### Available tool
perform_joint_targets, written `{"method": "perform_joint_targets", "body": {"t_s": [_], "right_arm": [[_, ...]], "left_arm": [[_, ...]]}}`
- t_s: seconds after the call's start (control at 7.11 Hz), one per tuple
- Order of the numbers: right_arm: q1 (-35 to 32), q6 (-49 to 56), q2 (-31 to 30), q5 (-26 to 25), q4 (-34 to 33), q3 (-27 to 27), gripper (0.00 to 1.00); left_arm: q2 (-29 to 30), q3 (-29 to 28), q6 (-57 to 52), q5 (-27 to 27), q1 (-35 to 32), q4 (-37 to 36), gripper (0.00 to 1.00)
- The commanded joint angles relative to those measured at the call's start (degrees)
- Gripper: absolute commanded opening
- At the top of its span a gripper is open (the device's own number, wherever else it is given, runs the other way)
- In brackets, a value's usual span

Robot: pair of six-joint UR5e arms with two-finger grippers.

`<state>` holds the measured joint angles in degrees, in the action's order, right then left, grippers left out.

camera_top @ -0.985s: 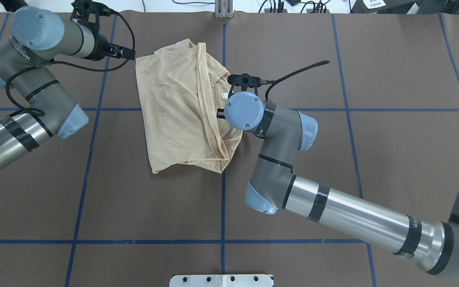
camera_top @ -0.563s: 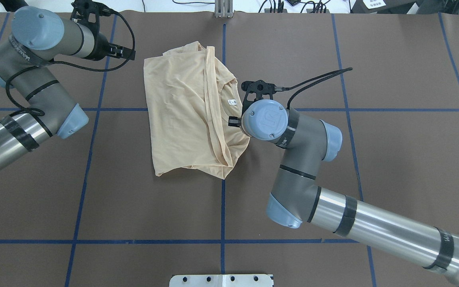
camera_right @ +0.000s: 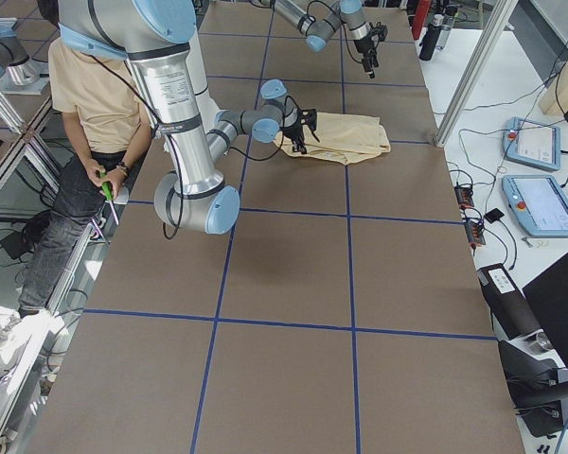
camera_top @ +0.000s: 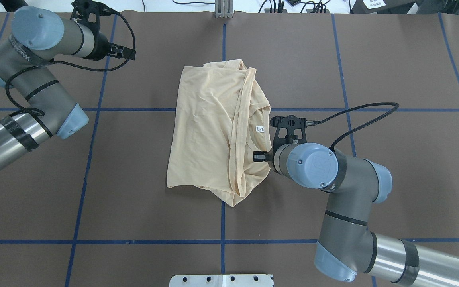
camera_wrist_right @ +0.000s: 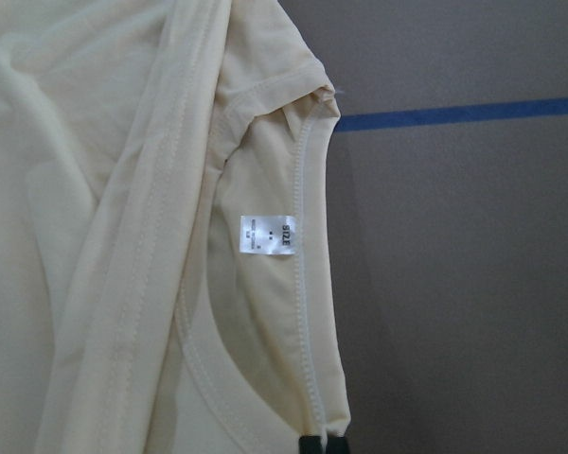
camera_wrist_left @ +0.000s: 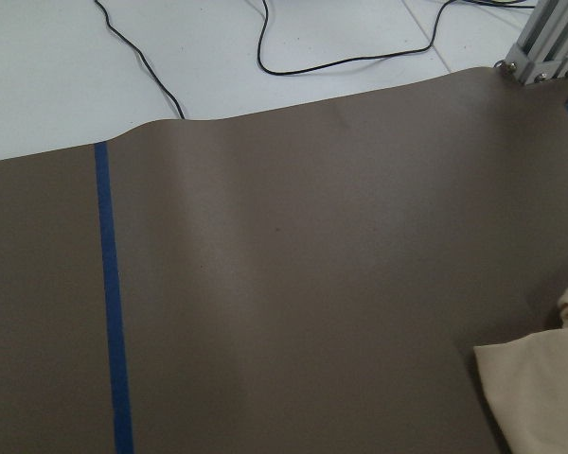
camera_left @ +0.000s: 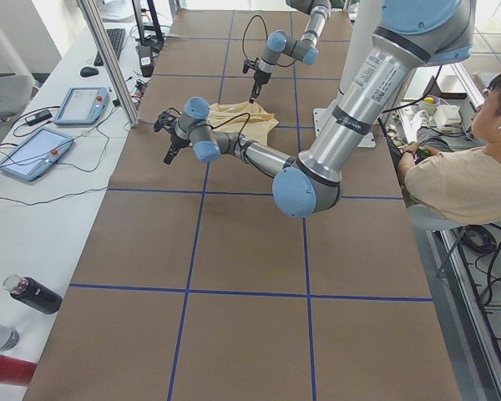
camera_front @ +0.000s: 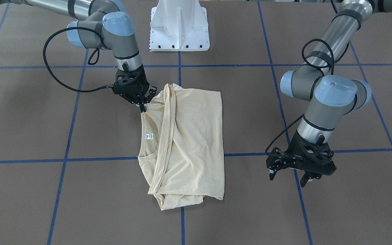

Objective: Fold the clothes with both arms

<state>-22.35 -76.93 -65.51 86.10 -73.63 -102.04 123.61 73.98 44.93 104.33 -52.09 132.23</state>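
On brown table (camera_top: 134,207), right gripper (camera_front: 143,107) jaws pinch T-shirt (camera_top: 205,119) collar.

Table covering (camera_top: 393,179): brown, matte, marked into squares by blue tape lines (camera_top: 222,223). Just beyond the left gripper (camera_front: 288,179) the covering ends at a white surface (camera_wrist_left: 218,57) crossed by black cables (camera_wrist_left: 293,66). An aluminium post (camera_wrist_left: 549,38) stands at that edge, off to the gripper's side toward the table's middle. Farther beyond the gripper, two tablet-style consoles (camera_left: 29,154) lie on the white surface. Bottles (camera_left: 33,294) lie well off to its left. Lighting even; shadows on the covering faint.
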Motion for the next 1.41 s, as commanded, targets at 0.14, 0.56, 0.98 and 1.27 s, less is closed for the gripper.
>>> {"method": "perform_joint_targets", "body": {"t_s": [0.14,0.56,0.98,1.27], "right_arm": [[-0.9,0.6,7.5,0.3,-8.3,1.6,1.0],[-1.1,-0.9,24.5,0.0,-17.8,19.0,1.0],[-0.9,3.6,26.9,0.4,-27.6,20.3,1.0],[-0.1,3.9,26.0,0.0,-31.0,18.5,1.0]], "left_arm": [[-0.1,0.5,0.1,0.0,0.1,0.0,1.0],[-0.1,0.6,0.1,0.0,0.2,0.0,1.0],[0.0,0.6,0.0,0.0,0.2,0.0,1.0],[0.1,0.6,0.0,0.0,0.2,0.0,1.0]]}}
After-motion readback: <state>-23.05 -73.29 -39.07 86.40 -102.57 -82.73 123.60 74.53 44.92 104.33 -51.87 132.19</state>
